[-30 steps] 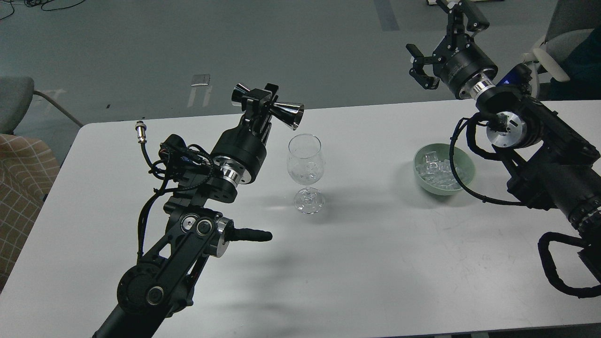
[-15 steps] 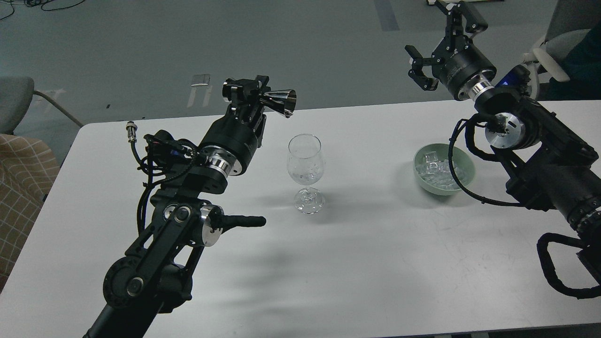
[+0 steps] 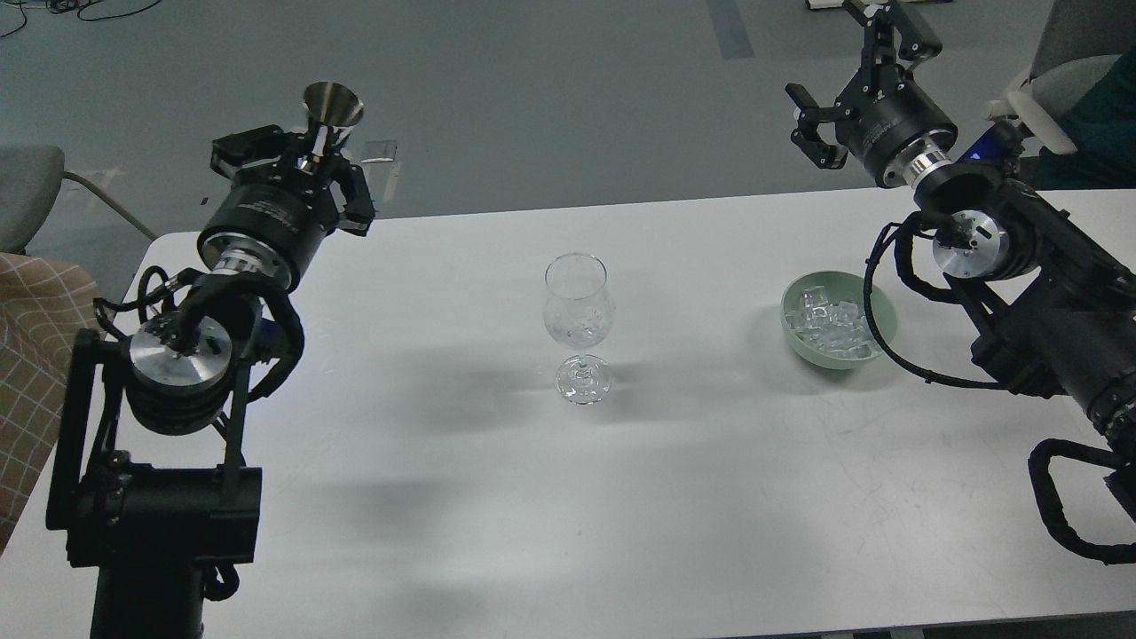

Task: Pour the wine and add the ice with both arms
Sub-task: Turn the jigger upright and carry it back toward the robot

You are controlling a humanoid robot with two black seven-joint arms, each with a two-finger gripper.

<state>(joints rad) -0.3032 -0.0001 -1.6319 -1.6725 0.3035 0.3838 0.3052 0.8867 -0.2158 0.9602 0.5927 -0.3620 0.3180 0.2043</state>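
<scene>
Head view, L to R: our left gripper (image 3: 312, 169) pinches an upright metal jigger (image 3: 330, 111) far left of the wine glass (image 3: 578, 306), while the ice (image 3: 830, 324) in its green bowl (image 3: 879, 342) sits below our spread-fingered right gripper (image 3: 856, 75), the nearer arm.

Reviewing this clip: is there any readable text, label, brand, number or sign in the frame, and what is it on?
No text can be read in the head view.
Left claw, shut on the metal jigger: faint pale marks on the wrist housing, too small to read.
Right claw: a faint pale band on the wrist housing, too blurred to read.
Wine glass, green bowl, ice, white table: no markings visible.
</scene>
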